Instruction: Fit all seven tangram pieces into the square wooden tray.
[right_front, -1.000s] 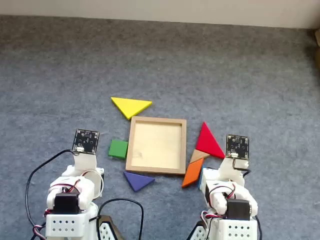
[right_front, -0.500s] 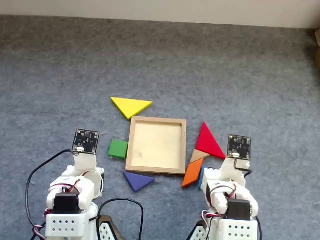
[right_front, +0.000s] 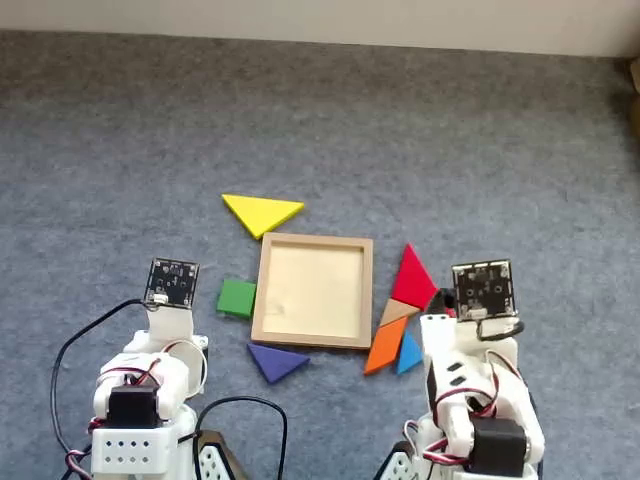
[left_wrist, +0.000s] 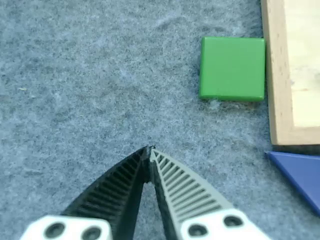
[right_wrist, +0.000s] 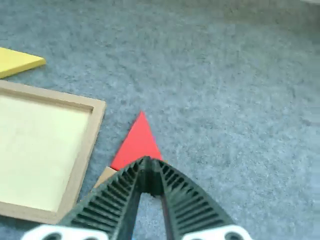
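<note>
The square wooden tray (right_front: 262, 297) lies with nothing in it at the table's middle. Around it lie a yellow triangle (right_front: 261, 212), a green square (right_front: 236, 298), a dark blue triangle (right_front: 275, 360), a red triangle (right_front: 414, 281), a tan piece (right_front: 396, 311), an orange piece (right_front: 385, 344) and a light blue triangle (right_front: 408, 355). My left gripper (left_wrist: 149, 150) is shut over bare carpet, short of the green square (left_wrist: 232, 68). My right gripper (right_wrist: 147, 167) is shut high above the red triangle (right_wrist: 136, 142), with the tray (right_wrist: 82, 155) beside it.
Grey carpet covers the whole table. A pale wall runs along the far edge (right_front: 320, 20). Both arm bases stand at the near edge, with black cables by the left one (right_front: 75, 345). Open carpet stretches beyond the pieces.
The right arm has risen and swung forward toward the red triangle, uncovering the light blue triangle by the orange piece. The left arm has not moved.
</note>
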